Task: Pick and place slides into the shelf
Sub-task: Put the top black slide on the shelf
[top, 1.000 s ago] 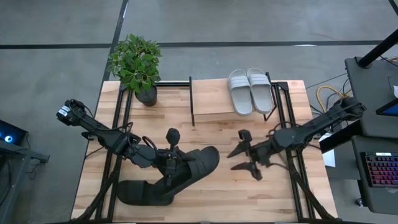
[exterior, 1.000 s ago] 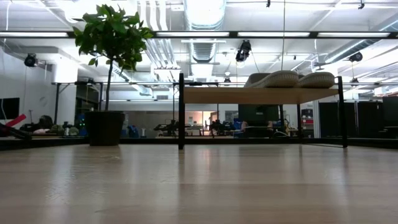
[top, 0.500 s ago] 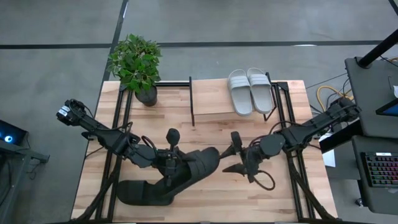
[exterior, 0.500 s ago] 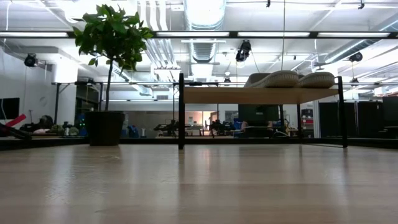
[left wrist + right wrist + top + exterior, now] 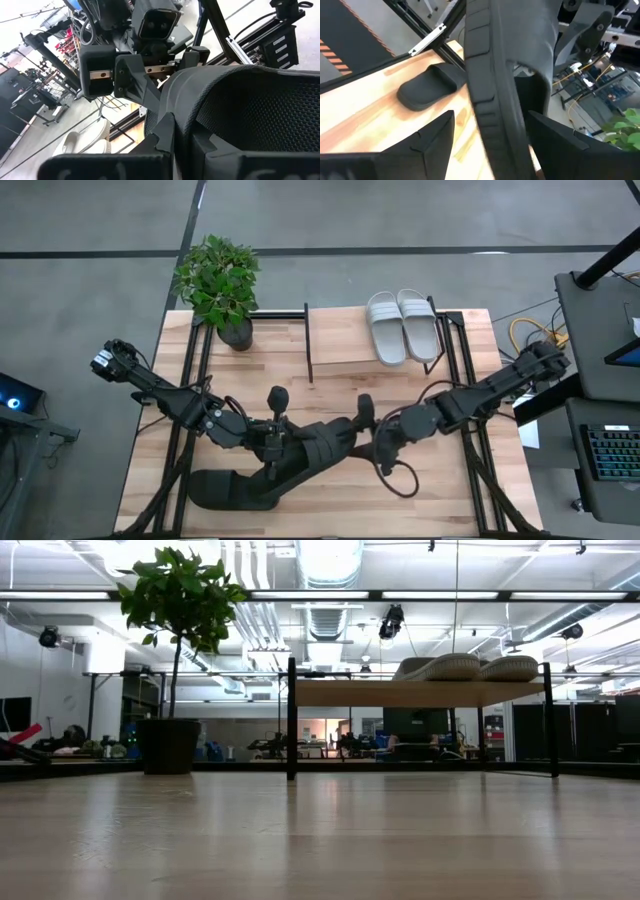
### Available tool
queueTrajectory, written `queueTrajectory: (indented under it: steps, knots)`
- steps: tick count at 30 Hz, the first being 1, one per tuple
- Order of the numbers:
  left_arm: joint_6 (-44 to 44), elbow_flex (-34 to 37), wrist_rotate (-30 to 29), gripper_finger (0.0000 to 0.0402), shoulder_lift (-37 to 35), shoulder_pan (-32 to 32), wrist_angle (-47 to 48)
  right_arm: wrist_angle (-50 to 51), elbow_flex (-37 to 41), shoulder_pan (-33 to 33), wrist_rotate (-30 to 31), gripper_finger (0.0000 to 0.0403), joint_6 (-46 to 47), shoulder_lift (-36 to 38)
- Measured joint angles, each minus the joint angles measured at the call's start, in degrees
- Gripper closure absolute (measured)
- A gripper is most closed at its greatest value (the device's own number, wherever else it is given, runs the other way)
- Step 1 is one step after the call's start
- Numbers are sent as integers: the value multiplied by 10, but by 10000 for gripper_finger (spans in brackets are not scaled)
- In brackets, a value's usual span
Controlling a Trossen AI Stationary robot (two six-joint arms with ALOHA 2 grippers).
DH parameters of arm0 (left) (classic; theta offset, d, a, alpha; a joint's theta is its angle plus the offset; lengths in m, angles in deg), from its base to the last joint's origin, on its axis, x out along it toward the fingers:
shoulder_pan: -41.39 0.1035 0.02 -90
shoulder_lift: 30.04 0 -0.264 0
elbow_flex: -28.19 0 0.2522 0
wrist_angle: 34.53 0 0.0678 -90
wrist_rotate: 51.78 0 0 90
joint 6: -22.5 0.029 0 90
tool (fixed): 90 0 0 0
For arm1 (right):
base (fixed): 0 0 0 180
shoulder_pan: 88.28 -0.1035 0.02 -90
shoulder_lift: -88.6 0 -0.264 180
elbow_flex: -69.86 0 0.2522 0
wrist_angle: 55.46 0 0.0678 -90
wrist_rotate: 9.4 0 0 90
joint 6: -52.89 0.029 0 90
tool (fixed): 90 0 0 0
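Light grey-white slides (image 5: 401,325) sit shelved; left hand (image 5: 272,448) pinches one matte black slide (image 5: 312,448), right hand (image 5: 372,434) spread around its toe; its mate (image 5: 222,487) lies behind.

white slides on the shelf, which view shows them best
The high view: both white slides lie in full on the shelf. The low view gives only their side edges; the left wrist view catches a corner; the right wrist view shows none.

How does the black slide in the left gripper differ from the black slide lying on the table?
The black slide in the left gripper is lifted, and the left gripper is shut on it; the other black slide lies free on the table. The open right gripper straddles the held one's end; nothing touches the other. Both are matte black, off the shelf.
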Motion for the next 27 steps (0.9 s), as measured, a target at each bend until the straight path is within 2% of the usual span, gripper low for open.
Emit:
queueTrajectory:
  steps: [6,11,16,22,27]
  knots:
    - [0,0,0,400,0,0,0,2,-3,0,22,188,7,-5]
    - [0,0,0,400,0,0,0,2,3,0,26,222,20,-4]
    - [0,1,2,400,0,0,1,1,4,0,27,274,26,-4]
    - [0,0,2,400,0,0,1,2,6,-1,22,360,13,-4]
    - [0,0,0,400,0,0,2,1,7,-1,23,361,2,-4]
